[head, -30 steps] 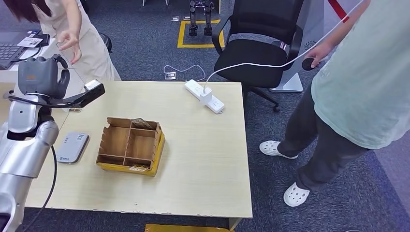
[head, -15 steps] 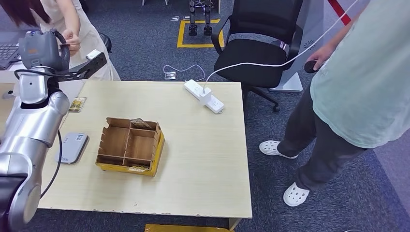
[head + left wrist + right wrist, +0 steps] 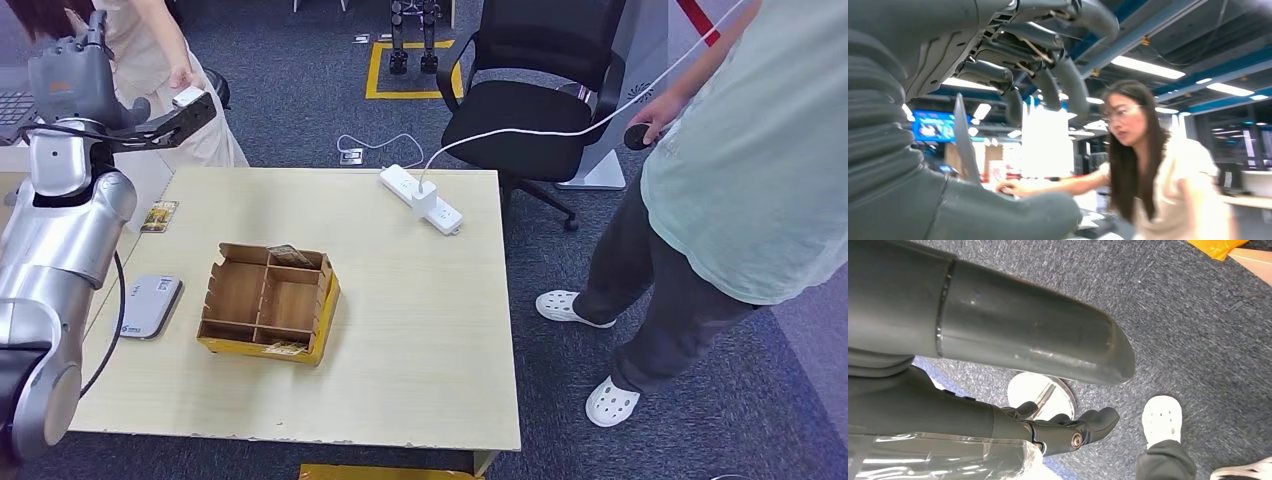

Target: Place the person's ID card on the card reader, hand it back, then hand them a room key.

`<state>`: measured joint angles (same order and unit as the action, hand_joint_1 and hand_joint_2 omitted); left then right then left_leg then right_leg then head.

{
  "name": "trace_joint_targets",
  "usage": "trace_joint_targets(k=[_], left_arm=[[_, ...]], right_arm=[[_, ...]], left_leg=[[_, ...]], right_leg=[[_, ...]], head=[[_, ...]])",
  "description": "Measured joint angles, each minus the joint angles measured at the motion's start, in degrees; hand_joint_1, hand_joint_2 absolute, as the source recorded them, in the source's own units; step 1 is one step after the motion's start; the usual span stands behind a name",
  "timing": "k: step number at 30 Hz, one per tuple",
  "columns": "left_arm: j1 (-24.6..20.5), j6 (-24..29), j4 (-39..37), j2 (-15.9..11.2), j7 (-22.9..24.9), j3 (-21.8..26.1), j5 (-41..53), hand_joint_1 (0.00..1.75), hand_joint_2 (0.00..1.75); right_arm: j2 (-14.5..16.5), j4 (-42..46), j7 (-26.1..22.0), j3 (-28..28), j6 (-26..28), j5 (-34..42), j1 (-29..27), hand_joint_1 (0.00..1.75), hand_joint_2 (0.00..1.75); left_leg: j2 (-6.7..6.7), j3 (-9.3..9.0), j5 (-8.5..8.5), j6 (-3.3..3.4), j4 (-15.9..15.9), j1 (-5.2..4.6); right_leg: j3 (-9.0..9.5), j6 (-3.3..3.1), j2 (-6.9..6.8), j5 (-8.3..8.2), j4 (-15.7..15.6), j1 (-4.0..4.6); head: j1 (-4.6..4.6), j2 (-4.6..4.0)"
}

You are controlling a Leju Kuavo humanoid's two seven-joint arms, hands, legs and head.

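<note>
My left hand [image 3: 72,72] is raised high at the far left, toward a person in beige [image 3: 150,40]. In the left wrist view a thin grey laptop screen stands edge-on beyond the thumb [image 3: 1013,215] and the curled fingers [image 3: 1048,85], and the person's hand [image 3: 1008,188] reaches toward it. The grey card reader [image 3: 148,305] lies flat near the table's left edge with nothing on it. A card [image 3: 160,215] lies on the table at the far left. My right hand [image 3: 1068,430] hangs over the carpet and holds nothing.
A brown cardboard divider box [image 3: 268,300] stands left of the table's middle, with a card [image 3: 290,255] in a back compartment. A white power strip [image 3: 422,200] lies at the far edge. A second person in a green shirt [image 3: 740,170] stands right, by a black office chair [image 3: 530,100].
My left arm has lifted a little further up toward the person in beige. Their hand has come close to my wrist. The card on the table is now uncovered.
</note>
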<state>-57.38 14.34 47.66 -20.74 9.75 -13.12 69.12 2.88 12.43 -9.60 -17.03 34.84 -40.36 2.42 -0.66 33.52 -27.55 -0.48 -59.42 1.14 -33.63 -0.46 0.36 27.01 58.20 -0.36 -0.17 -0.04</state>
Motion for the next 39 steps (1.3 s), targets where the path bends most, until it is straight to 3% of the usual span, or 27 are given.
trace_joint_targets(k=[5,8,12,15,17,21,26,30,33,36,39], left_arm=[[-1.1,-2.8,-0.4,-5.3,-0.9,0.0,-0.7,0.0,1.75],[-1.1,-7.3,-0.4,-8.8,-3.2,0.0,-2.8,0.0,1.75],[-1.1,-18.9,-0.3,-13.3,-10.1,-0.3,-9.9,0.0,1.75],[-0.3,-31.5,1.5,-18.1,-17.4,-2.1,-22.4,0.0,1.75],[0.6,-39.1,4.3,-22.2,-19.7,-4.1,-32.4,0.0,1.75],[-0.8,-50.8,10.8,-31.2,-17.5,-10.6,-45.6,0.0,1.75],[-10.3,-61.8,16.5,-39.2,-12.0,-23.6,-50.9,0.0,1.75],[-19.6,-61.0,17.8,-43.4,-9.3,-37.4,-43.2,0.0,1.75],[-23.0,-56.8,17.9,-47.0,-9.4,-46.3,-37.3,0.0,1.75],[-22.5,-49.6,17.9,-51.4,-6.7,-52.1,-37.8,0.0,1.75],[-17.3,-36.6,17.9,-57.1,-0.7,-56.1,-43.3,0.0,1.75]], right_arm=[[0.0,-0.1,0.0,0.3,0.2,0.5,-0.5,0.0,0.0],[0.0,-0.2,-0.1,0.6,0.4,0.9,-0.7,0.0,0.0],[-0.1,-0.3,-0.9,1.4,0.5,1.1,-0.7,0.0,0.0],[-0.3,-0.3,-1.7,1.9,0.5,1.1,-0.7,0.0,0.0],[-0.6,-0.3,-2.2,2.3,0.4,1.0,-0.6,0.0,0.0],[-1.2,-0.3,-2.4,3.0,0.2,0.7,-0.1,0.0,0.0],[-1.8,-0.3,-2.2,3.7,-0.1,0.2,0.5,0.0,0.0],[-1.8,-0.3,-1.6,4.4,-0.1,0.0,0.7,0.0,0.0],[-1.8,-0.3,-1.4,4.7,0.0,0.0,0.6,0.0,0.0],[-1.8,-0.3,-1.3,5.2,0.1,0.2,0.6,0.0,0.0],[-1.8,-0.3,-1.5,5.9,0.4,0.8,0.3,0.0,0.0]], left_leg=[[-0.08,0.01,0.01,-0.03,0.0,0.01],[-0.13,0.01,0.01,-0.04,0.1,0.01],[-0.12,0.03,0.02,-0.05,0.1,0.02],[-0.21,0.04,0.02,-0.06,0.1,0.02],[-0.3,0.07,0.02,-0.06,0.1,0.02],[-0.3,0.19,0.01,-0.07,0.0,0.04],[-0.18,0.29,0.01,-0.08,0.0,0.06],[-0.23,0.26,0.02,-0.08,0.1,0.04],[-0.35,0.21,0.01,-0.09,0.1,0.04],[-0.38,0.18,-0.01,-0.13,0.2,0.04],[-0.42,0.09,-0.1,-0.27,0.2,0.02]], right_leg=[[-0.09,-0.02,0.1,0.02,0.1,0.01],[-0.13,-0.03,0.15,0.03,0.1,0.01],[-0.13,-0.04,0.15,0.04,0.1,0.01],[-0.14,-0.04,0.22,0.02,0.1,0.01],[-0.2,-0.04,0.29,0.02,0.1,0.01],[-0.36,-0.04,0.3,0.02,0.1,0.04],[-0.39,-0.04,0.17,0.02,0.1,0.06],[-0.37,-0.08,0.19,-0.01,0.1,0.04],[-0.38,-0.11,0.31,-0.01,0.1,0.04],[-0.4,-0.18,0.35,0.03,0.1,0.04],[-0.37,-0.29,0.4,0.13,0.1,0.01]], head=[[0.01,0.0],[-0.04,0.0],[-0.04,0.0],[-0.03,0.0],[-0.05,0.0],[-0.09,0.0],[-0.07,0.0],[-0.01,0.0],[-0.04,0.0],[-0.03,0.0],[-0.02,-0.01]])
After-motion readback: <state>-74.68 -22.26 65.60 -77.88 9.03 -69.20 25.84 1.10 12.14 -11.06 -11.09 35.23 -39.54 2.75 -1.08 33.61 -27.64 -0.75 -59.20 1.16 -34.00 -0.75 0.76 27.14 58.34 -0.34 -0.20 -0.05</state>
